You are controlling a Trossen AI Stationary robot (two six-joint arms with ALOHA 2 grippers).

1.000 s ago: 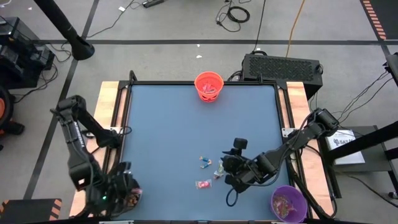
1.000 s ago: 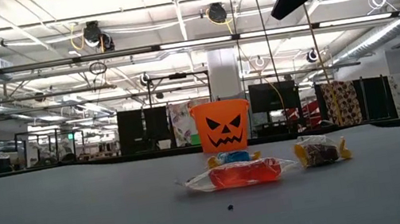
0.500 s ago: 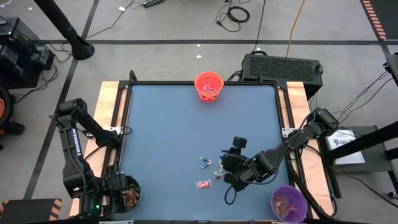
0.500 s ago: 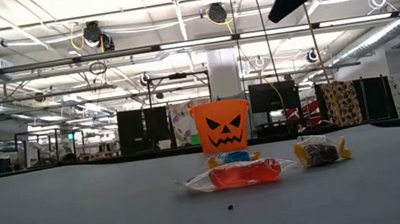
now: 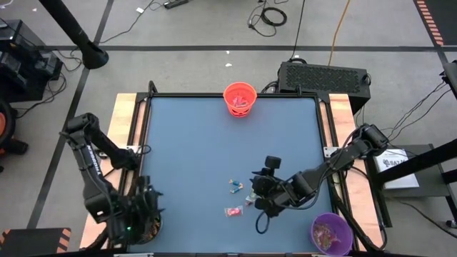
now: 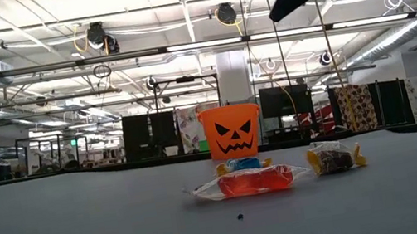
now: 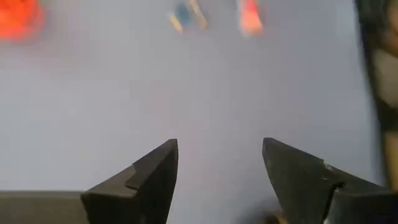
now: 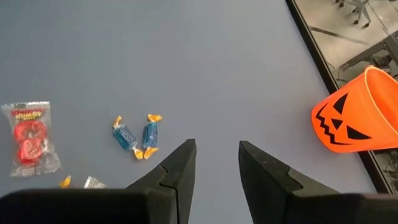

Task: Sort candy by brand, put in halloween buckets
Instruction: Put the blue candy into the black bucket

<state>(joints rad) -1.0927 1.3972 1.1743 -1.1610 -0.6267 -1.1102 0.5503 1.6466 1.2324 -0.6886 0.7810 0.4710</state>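
Observation:
A few candy pieces lie on the blue table: two blue twists (image 8: 137, 137), a red packet (image 8: 30, 137) and a brown one (image 6: 334, 157). The orange bucket (image 5: 240, 98) stands at the far edge. The purple bucket (image 5: 331, 233), with sweets in it, stands at the near right corner. The black bucket (image 5: 150, 230) stands at the near left corner, half hidden under my left gripper (image 5: 146, 205). That gripper (image 7: 221, 143) is open and holds nothing. My right gripper (image 8: 217, 144) hovers open above the table just right of the loose candy, with nothing between its fingers.
Wooden rails (image 5: 128, 128) run along the table's left and right sides. A black box (image 5: 323, 77) sits beyond the far right corner. The wide middle and far left of the table top (image 5: 193, 150) is bare blue surface.
My left gripper stayed over the black bucket, shifted a little toward the far side and tipped its wrist. The candy on the table and the three buckets have stayed where they were.

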